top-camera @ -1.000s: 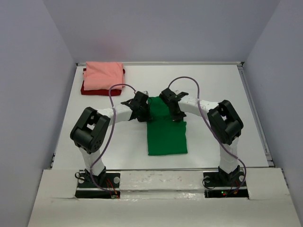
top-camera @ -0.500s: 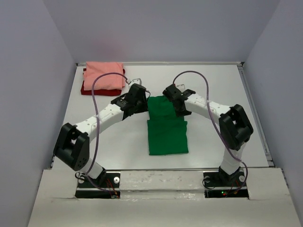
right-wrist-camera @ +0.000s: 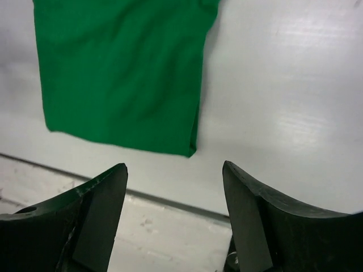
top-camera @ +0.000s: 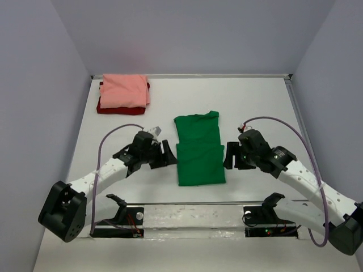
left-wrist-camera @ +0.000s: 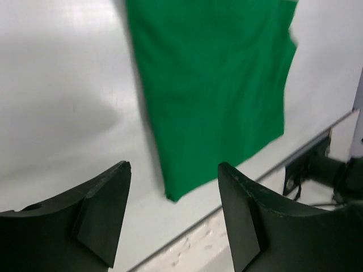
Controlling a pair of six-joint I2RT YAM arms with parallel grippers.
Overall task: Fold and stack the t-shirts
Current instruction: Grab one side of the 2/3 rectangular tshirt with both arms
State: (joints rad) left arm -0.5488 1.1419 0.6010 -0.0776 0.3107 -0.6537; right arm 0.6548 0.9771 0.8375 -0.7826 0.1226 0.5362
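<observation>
While the left jaws and the right jaws gape wide, holding nothing, the folded green t-shirt [top-camera: 198,153] lies flat on the bench [top-camera: 261,107] between them, just beside each, touching neither.

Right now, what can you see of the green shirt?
The green shirt is plain soft cloth, lying flat on the table, folded into a long strip. Its near half looks doubled, with a fold edge crossing the middle; the far half is slightly narrower. Only the table touches it. The left end effector and right end effector stand open on either side, apart from it.
</observation>
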